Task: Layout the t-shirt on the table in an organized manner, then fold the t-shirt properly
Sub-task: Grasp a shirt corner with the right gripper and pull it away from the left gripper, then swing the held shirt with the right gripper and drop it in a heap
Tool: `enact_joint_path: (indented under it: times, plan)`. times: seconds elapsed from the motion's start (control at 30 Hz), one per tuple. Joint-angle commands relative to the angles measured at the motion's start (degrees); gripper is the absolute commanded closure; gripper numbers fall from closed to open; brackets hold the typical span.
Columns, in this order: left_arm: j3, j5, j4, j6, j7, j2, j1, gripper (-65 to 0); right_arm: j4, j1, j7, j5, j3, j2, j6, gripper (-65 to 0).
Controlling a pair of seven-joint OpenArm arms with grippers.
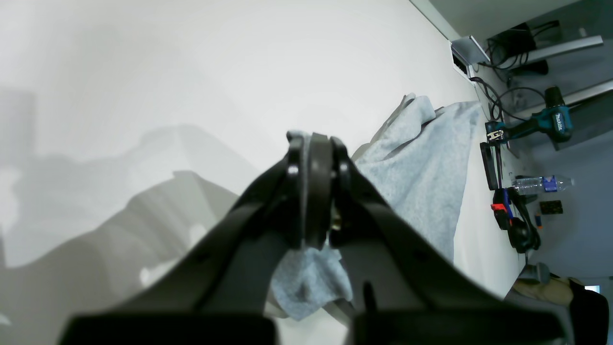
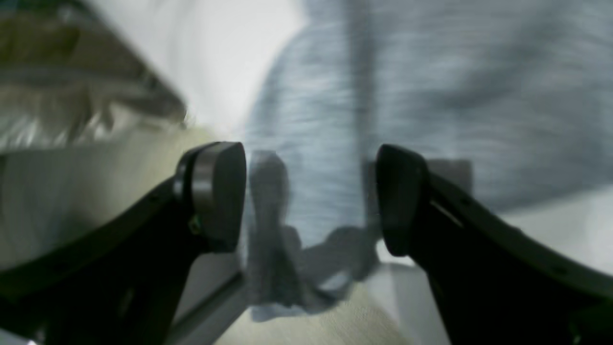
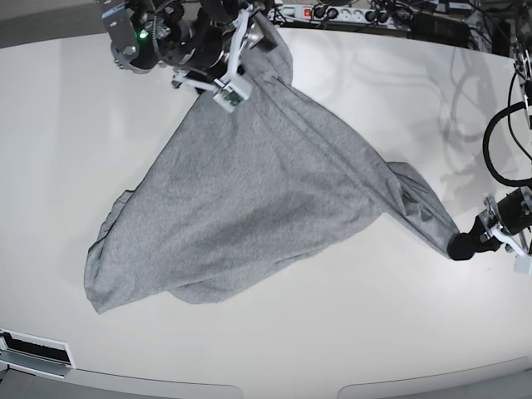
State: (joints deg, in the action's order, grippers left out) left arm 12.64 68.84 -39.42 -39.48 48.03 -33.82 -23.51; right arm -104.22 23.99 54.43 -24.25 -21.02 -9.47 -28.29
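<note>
Now the t-shirt (image 3: 249, 208) lies spread across the white desk (image 3: 66, 125), a broad grey triangle with its wide end sagging toward the near left edge and one corner drawn out long to the right. Over there the left gripper (image 3: 460, 247) has its fingers clenched tight on that stretched corner; the left wrist view confirms it, with grey knit (image 1: 412, 172) showing above the pressed-together fingers (image 1: 311, 191) and a bunch of it hanging below them. Up at the far side the right gripper (image 2: 311, 196) sits over the shirt's top corner with its fingers spread wide, cloth (image 2: 431, 96) visible in the gap between them, nothing gripped. That view is blurred, so whether the fingers touch the fabric cannot be told. Beyond the desk's far edge, a power strip (image 3: 341, 12) and cables lie along the back.
</note>
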Motion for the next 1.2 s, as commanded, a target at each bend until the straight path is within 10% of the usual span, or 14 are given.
enact_joint_path:
  times: [0.0, 0.23, 0.4, 0.67, 0.83, 1.17]
  plan:
    - [0.3, 1.8, -0.9, -0.5, -0.8, -1.4, -1.4, 0.0, -0.9, 0.0, -0.9, -0.5, -0.7, 0.1, 0.1, -40.4]
    - [0.3, 1.8, -0.9, -0.5, -0.8, -1.4, -1.4, 0.0, -0.9, -0.1, -3.5, 7.7, -2.5, 0.1, 3.3, -30.9]
    - [0.3, 2.3, -0.9, -0.5, -0.8, -1.4, -1.4, 0.0, -0.9, -0.6, -2.1, 10.8, -2.5, 0.1, 0.4, 0.0]
    - [0.3, 3.6, -0.9, -0.5, 0.0, -1.8, -2.1, 0.0, -6.9, -2.3, 2.6, 12.3, -2.5, 0.1, -1.1, 0.0]
    - [0.3, 14.8, -2.8, -0.5, 8.8, -4.2, -6.6, 0.0, -20.3, -4.6, 0.4, 25.5, -1.4, -0.2, 0.5, 0.0]
    - [0.2, 16.2, -6.9, -0.5, 11.6, -13.0, -21.8, 0.0, -26.1, -16.4, -1.9, 24.1, 12.8, -7.7, 6.6, 0.0]
